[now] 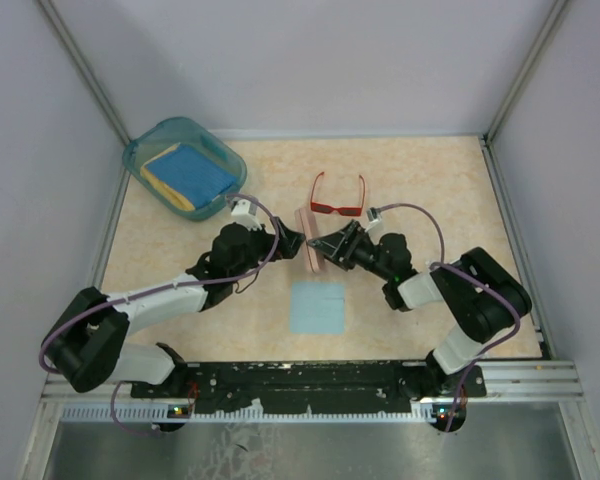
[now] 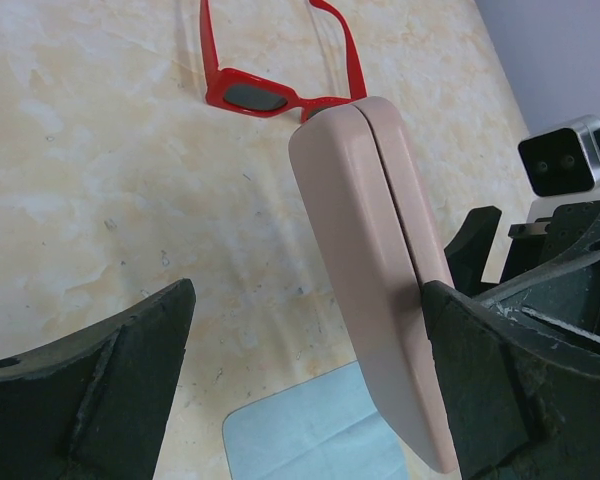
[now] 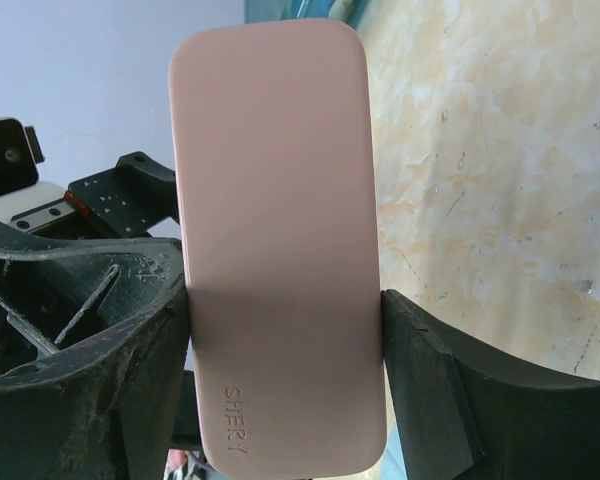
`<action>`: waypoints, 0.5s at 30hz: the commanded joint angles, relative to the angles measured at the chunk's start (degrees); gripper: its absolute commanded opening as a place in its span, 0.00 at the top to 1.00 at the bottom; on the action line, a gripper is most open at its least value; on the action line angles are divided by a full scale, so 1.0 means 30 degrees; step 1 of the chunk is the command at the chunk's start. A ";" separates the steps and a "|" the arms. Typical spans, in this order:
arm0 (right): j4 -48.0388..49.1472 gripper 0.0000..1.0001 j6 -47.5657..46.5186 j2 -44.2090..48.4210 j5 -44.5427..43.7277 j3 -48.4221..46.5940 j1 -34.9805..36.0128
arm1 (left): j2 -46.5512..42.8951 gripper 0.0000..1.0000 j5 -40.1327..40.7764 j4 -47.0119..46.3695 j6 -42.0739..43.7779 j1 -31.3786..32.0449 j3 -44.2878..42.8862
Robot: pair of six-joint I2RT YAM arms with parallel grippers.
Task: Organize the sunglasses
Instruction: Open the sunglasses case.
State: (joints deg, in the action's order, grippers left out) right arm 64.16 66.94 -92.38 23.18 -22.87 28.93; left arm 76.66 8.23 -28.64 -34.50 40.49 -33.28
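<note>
The red-framed sunglasses (image 1: 337,201) lie open on the table behind the grippers and also show in the left wrist view (image 2: 250,95). The closed pink case (image 1: 307,245) is held in the air, long edge down, between both grippers. My right gripper (image 1: 330,245) is shut on the case (image 3: 275,150), one finger pressed on each long side. My left gripper (image 1: 288,240) is open wide on the case's left. In the left wrist view its gripper (image 2: 308,300) has its right finger against the case (image 2: 370,250) and its left finger far off.
A light blue cloth (image 1: 317,307) lies flat in front of the case and also shows under it in the left wrist view (image 2: 310,430). A teal tub (image 1: 145,150) holding a blue and yellow pad stands at the back left corner.
</note>
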 commanded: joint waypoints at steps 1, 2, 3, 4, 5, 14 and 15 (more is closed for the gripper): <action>0.3662 1.00 0.0591 0.0460 0.0156 -0.0183 -0.0208 | 0.0426 0.00 0.1118 0.1345 0.0551 -0.0020 0.0182; 0.3662 1.00 0.0659 0.0495 0.0155 -0.0170 -0.0249 | 0.0446 0.00 0.1186 0.1359 0.0592 -0.0020 0.0218; 0.3925 1.00 0.0704 0.0547 0.0129 -0.0147 -0.0265 | 0.0481 0.00 0.1245 0.1409 0.0648 -0.0020 0.0248; 0.4240 1.00 0.0754 0.0601 0.0126 -0.0137 -0.0293 | 0.0511 0.00 0.1344 0.1466 0.0659 -0.0020 0.0252; 0.4320 1.00 0.0800 0.0611 0.0151 -0.0124 -0.0318 | 0.0563 0.00 0.1397 0.1488 0.0660 -0.0020 0.0278; 0.4892 1.00 0.1100 0.0953 0.0445 -0.0059 -0.0560 | 0.0910 0.00 0.2203 0.2033 0.0866 -0.0049 0.0310; 0.4856 1.00 0.1096 0.1007 0.0487 -0.0093 -0.0560 | 0.0946 0.00 0.2295 0.2086 0.0866 -0.0049 0.0296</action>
State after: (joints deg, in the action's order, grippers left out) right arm 65.19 68.20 -92.38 22.76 -22.00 27.81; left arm 77.58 10.72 -28.34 -34.46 40.73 -33.28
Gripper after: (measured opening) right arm 0.697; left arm 0.998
